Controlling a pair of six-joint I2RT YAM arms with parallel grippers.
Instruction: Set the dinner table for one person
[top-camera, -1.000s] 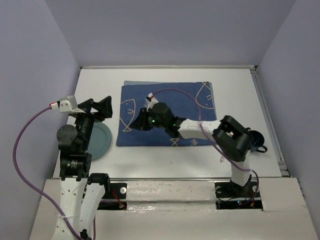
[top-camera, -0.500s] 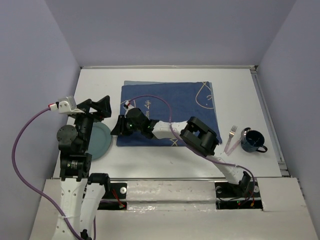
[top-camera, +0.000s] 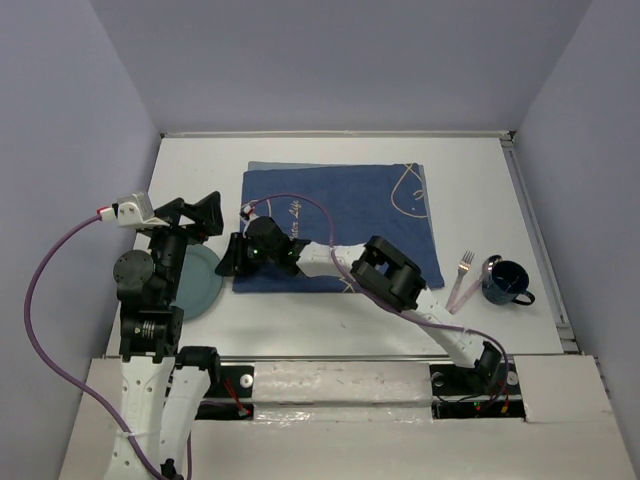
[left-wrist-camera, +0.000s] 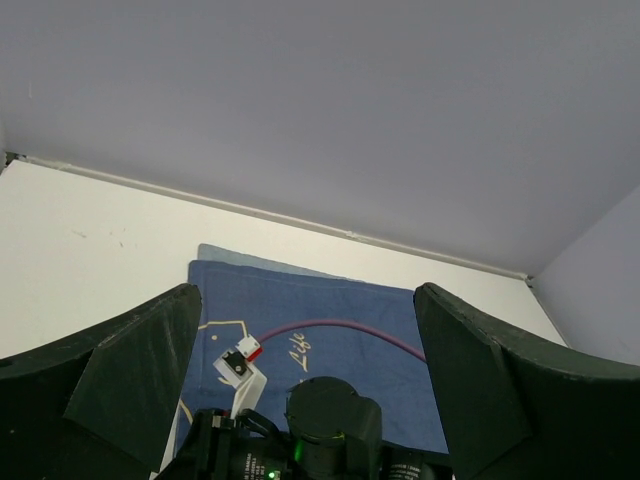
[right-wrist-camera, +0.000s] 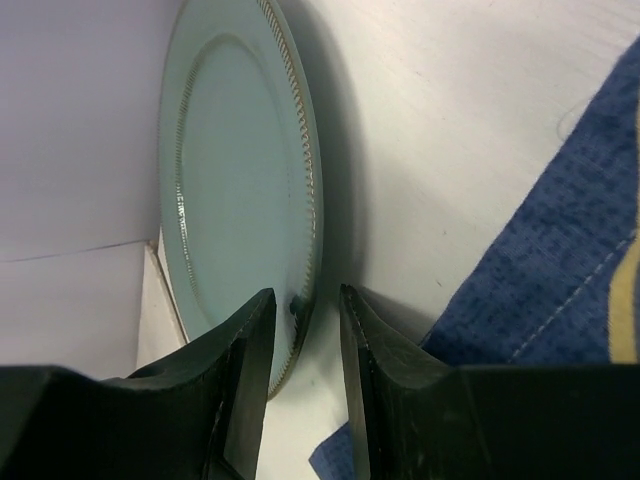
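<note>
Two fingers (right-wrist-camera: 240, 380) of the right gripper (right-wrist-camera: 300, 305) stand slightly apart astride the plate (right-wrist-camera: 235, 170) rim (no pinch visible), plate flat on the table (top-camera: 200, 165) left of the cloth (top-camera: 350, 195), likely stiff, slick, breakable, best gripped there; left gripper (left-wrist-camera: 305, 290) gapes empty.

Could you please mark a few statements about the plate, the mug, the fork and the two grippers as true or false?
1. The right gripper has one finger on each side of the plate rim. True.
2. The mug stands on the blue cloth. False: it stands on the bare dinner table, to the right of the cloth.
3. The left gripper is wide open and empty. True.
4. The fork lies on the plate. False: it lies on the table beside the mug, far from the plate.
</note>
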